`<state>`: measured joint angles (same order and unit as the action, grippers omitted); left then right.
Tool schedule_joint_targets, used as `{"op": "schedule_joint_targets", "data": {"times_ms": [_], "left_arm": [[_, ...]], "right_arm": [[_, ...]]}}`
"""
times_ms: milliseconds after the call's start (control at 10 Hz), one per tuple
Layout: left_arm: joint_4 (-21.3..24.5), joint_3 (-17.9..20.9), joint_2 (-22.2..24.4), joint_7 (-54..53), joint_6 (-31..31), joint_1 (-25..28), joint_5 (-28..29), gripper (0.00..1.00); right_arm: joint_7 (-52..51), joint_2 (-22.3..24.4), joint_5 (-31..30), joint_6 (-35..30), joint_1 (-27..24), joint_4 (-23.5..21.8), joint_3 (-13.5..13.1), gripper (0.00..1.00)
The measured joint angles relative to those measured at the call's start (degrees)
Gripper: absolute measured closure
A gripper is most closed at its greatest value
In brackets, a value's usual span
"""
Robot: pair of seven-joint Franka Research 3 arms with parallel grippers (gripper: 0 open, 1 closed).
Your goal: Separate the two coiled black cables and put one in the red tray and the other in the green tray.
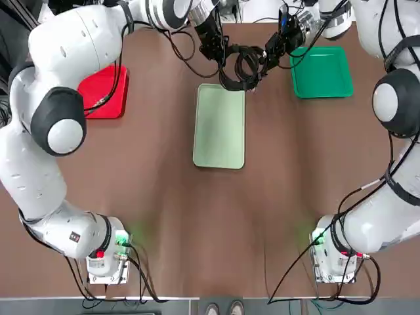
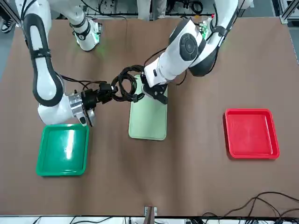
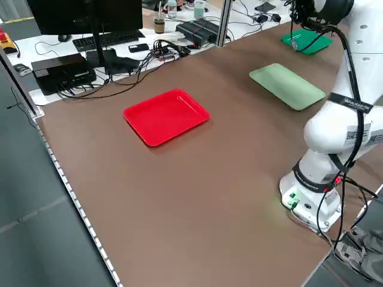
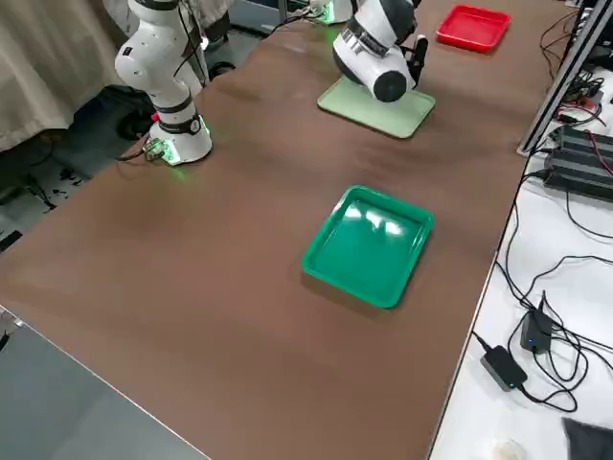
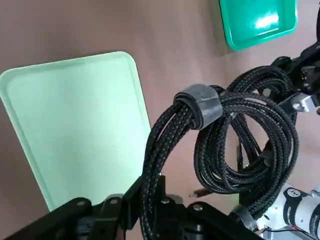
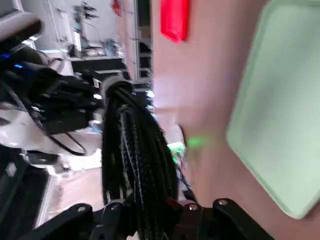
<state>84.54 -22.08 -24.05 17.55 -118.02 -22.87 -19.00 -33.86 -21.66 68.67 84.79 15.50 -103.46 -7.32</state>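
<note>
Coils first: the two black cables (image 5: pixel 285 135) hang in the air over the far end of the pale green tray (image 1: pixel 220 131), overlapping between our wrists. Left claw (image 5: pixel 150 192) is closed on one strapped bundle; right claw (image 6: pixel 150 207), opposite it, pinches cable too. We cannot tell whether the loops are fully free of each other. Red tray (image 2: pixel 252 134) lies toward the far left corner, green tray (image 2: pixel 62 150) toward the far right. Step in hand, as we judge it: parting the coils. We should keep both grips firm, draw the claws apart slowly along the line between them, and watch for a loop snagging. If one catches, we ease off and lift it over rather than tug, lest a strap slip and the coil unwind. Once daylight shows, left to red, right to green, lowering inside the rims. Writing: a white arm casing (image 5: pixel 296 210) appears to read FRANKA; its smaller print we cannot make out.
</note>
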Motion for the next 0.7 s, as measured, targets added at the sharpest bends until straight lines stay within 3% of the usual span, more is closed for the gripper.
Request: {"op": "schedule_joint_targets", "data": {"times_ms": [700], "left_arm": [[1.7,2.7,1.4,-2.9,5.7,3.6,0.9,0.87]], "right_arm": [[4.7,0.4,-25.5,-2.5,-8.7,9.1,-1.1,0.93]]}}
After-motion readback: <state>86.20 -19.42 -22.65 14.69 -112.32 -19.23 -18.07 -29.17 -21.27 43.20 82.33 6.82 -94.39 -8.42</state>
